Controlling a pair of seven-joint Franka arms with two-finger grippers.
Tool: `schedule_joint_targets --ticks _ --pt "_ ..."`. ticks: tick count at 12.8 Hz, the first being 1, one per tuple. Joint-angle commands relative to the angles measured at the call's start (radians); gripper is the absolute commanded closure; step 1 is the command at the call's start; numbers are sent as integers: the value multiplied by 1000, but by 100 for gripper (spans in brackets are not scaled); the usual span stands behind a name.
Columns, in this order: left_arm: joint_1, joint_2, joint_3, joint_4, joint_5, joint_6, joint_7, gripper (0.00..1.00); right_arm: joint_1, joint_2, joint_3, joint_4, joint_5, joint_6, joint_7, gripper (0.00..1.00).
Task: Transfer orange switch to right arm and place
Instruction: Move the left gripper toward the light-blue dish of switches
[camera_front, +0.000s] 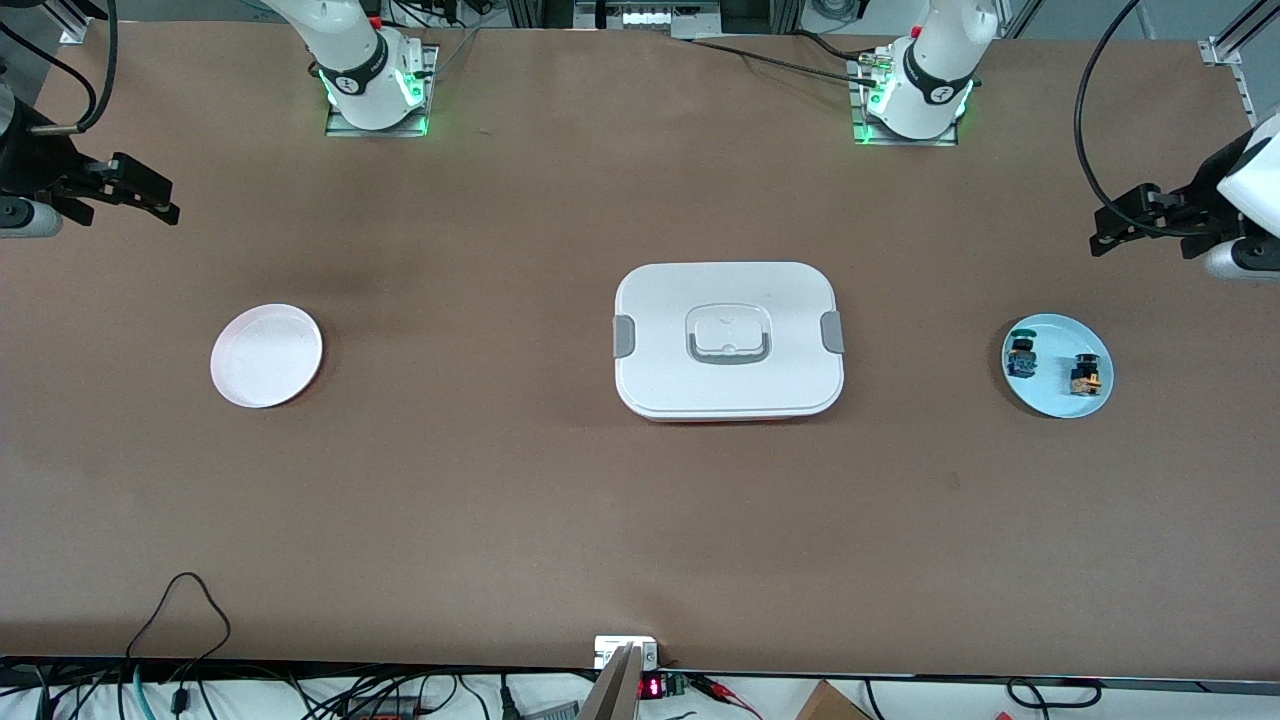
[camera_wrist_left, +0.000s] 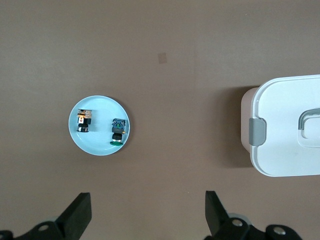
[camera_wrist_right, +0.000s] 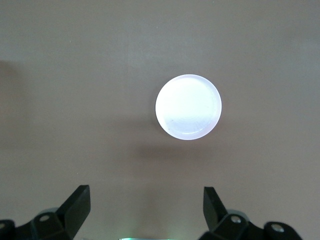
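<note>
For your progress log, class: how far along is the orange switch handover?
Done: nothing. The orange switch lies on the blue plate beside the green-capped switch. In hand: nothing; the left hand is open above the table near that plate, and the right hand is open at the right arm's end. Left: pick up, hand over, place; the white plate holds nothing.

I see a brown table (camera_front: 500, 480), a white lidded box (camera_front: 728, 300) with grey clasps, a pale pink plate (camera_front: 266, 355), and a light blue plate (camera_front: 1057, 399) bearing the orange switch (camera_front: 1087, 375).
</note>
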Motion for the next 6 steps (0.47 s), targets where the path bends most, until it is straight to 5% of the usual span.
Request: schedule_joint_targets --ticks 1,6 --pt "3 14 1 34 -23 -25 17 0 -1 -17 0 -19 -3 17 10 0" --pt "3 16 1 39 -23 -25 14 0 3 -17 1 -19 -3 17 10 0"
